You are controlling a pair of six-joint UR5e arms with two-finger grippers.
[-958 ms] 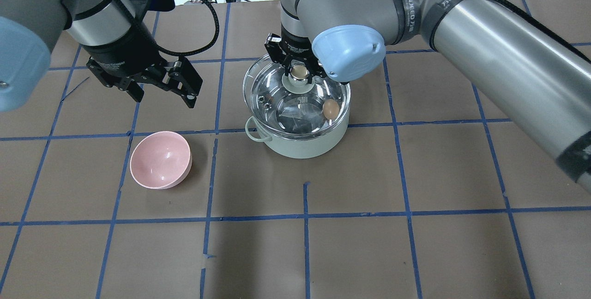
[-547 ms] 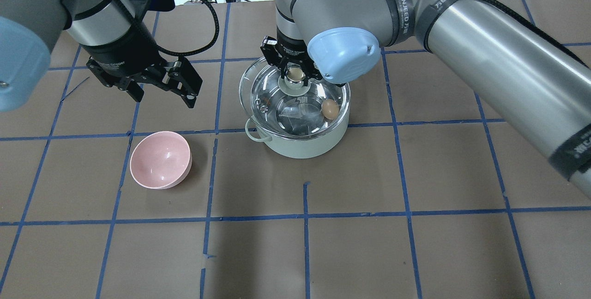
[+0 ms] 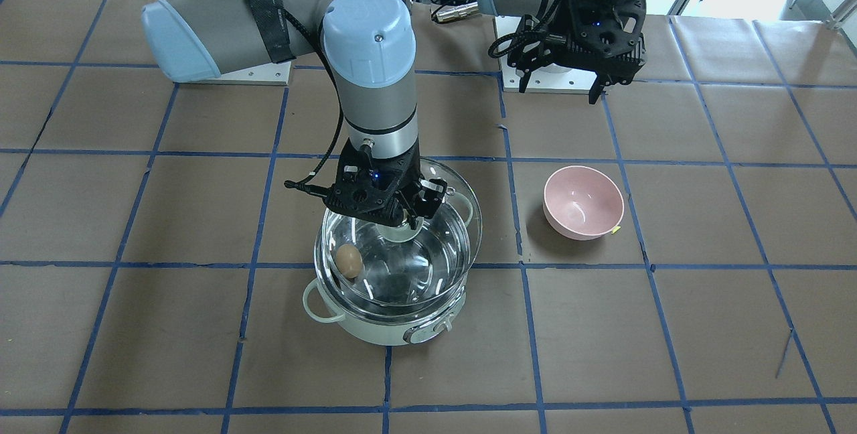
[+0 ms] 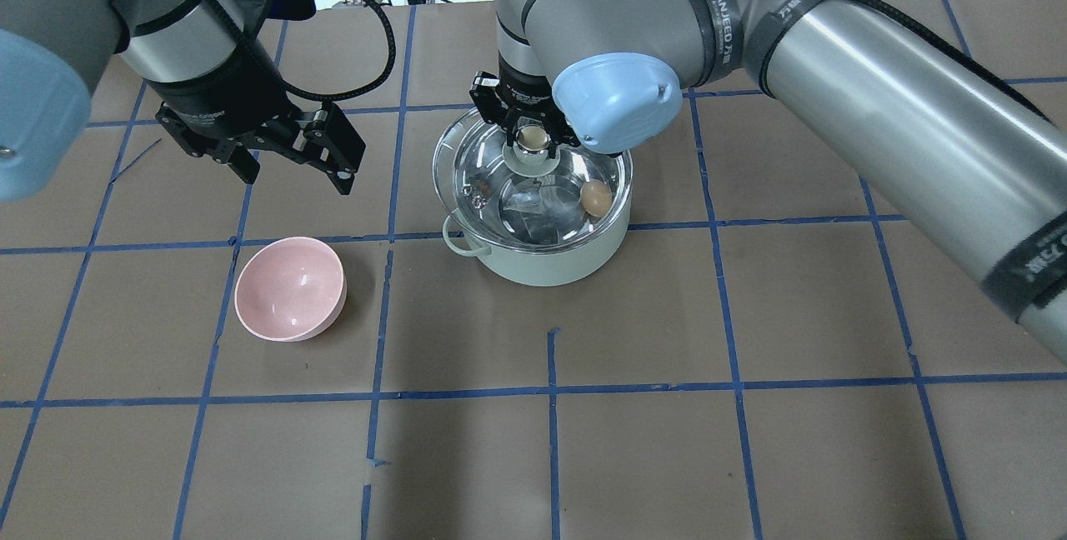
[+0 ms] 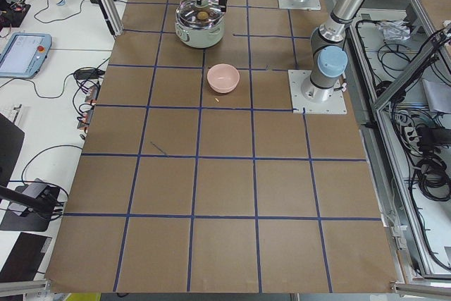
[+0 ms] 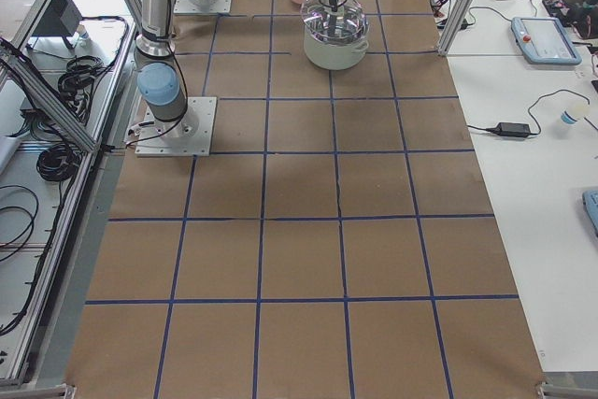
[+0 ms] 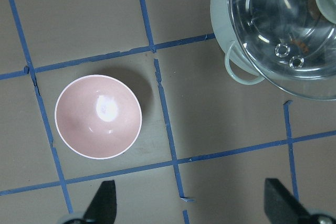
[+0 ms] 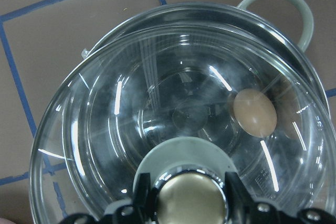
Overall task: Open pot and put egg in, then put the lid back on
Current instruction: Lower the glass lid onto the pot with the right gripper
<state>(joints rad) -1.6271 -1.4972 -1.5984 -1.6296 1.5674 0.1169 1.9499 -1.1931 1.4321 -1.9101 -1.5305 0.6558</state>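
The pale mint pot (image 4: 550, 261) stands mid-table, its knob facing the front camera (image 3: 428, 332). The brown egg (image 4: 595, 197) lies inside it against the wall and shows through the glass in the right wrist view (image 8: 254, 112). My right gripper (image 4: 531, 138) is shut on the beige knob of the clear glass lid (image 4: 471, 182). It holds the lid just over the pot, shifted off-centre toward the robot's left and the far side. My left gripper (image 4: 296, 176) is open and empty, above the table left of the pot.
A pink bowl (image 4: 290, 289) sits empty on the table left of the pot, below my left gripper; it also shows in the left wrist view (image 7: 98, 116). Brown table paper with blue tape lines (image 4: 550, 390) extends in front.
My right gripper has lowered the lid slightly over the pot. The egg, the pink bowl and the left arm have not moved.
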